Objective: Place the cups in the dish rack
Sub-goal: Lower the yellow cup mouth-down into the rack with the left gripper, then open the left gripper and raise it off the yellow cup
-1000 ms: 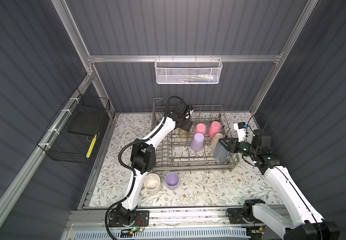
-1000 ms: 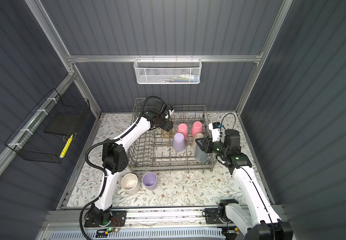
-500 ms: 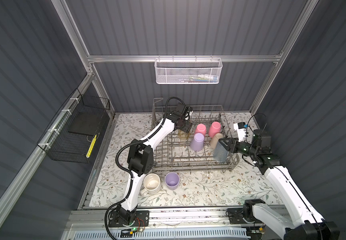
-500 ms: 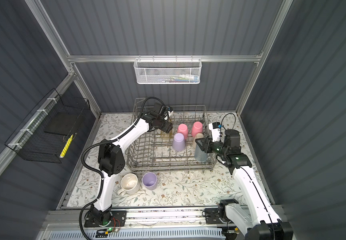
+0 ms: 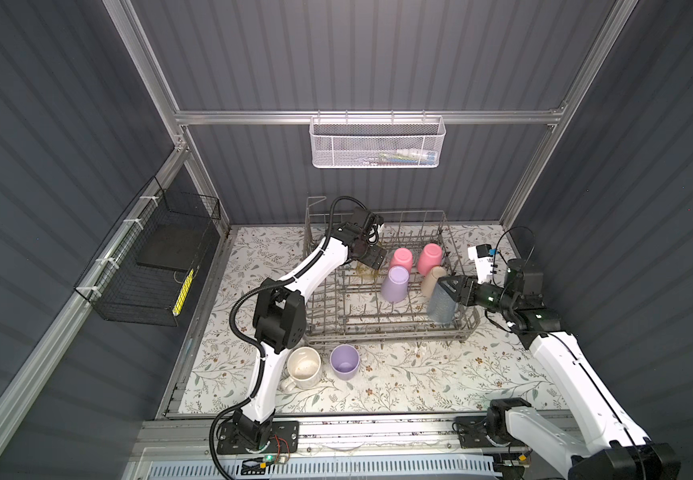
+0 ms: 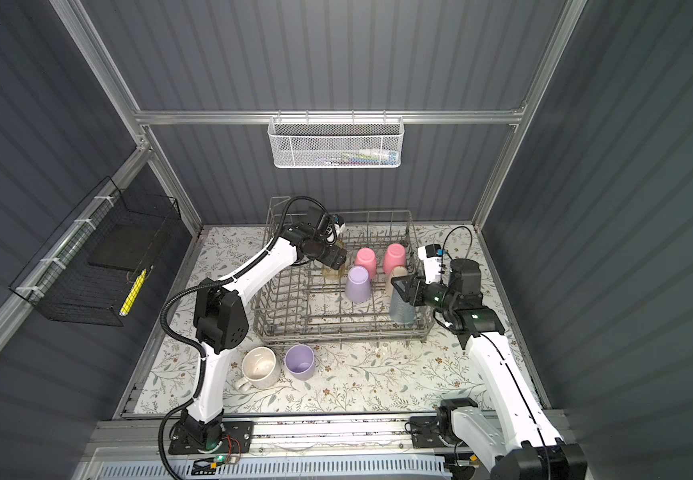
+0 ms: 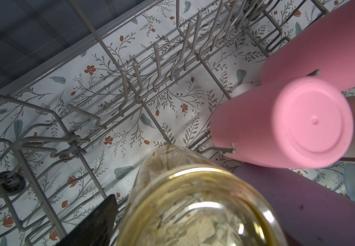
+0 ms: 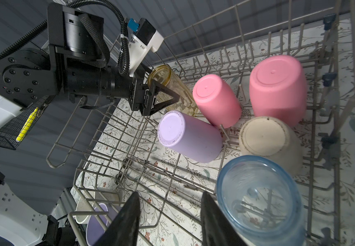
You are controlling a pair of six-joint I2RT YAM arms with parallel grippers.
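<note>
Closest in, the jaws of the left gripper (image 5: pixel 371 261) stand spread on either side of the clear yellow tumbler (image 7: pixel 193 204). A sliver of gap shows beside the one jaw the left wrist view catches. The jaws of the right gripper (image 8: pixel 170 194) are partly spread and empty, just beside the clear blue tumbler (image 8: pixel 259 198).

Both tumblers stand mouth-down inside the dish rack (image 5: pixel 382 330). In both top views, with the back wall at 12 o'clock, the yellow one sits toward 10 o'clock of the rack's middle and the blue one in its 4 o'clock corner. Between them, also upturned, are a pink cup (image 5: pixel 401 258), a second pink cup (image 5: pixel 430 257), a lilac cup (image 5: pixel 395 283) and a beige cup (image 5: pixel 432 280).

Outside, on the floral tabletop (image 5: pixel 419 382) at the rack's 7 o'clock, a speckled mug (image 5: pixel 304 366) and a second lilac cup (image 5: pixel 344 362) sit mouth-up, just beside each other.

Judging by this, each arm is at the letting-go end of a placement, with six cups racked and two to go. Next, each gripper likely needs to rise clear of tines and neighbours; then one must fetch and invert a waiting cup.

No brand, label or writing is legible anywhere. Items in the white mesh basket (image 5: pixel 378 145) at 12 o'clock are too small to read.
</note>
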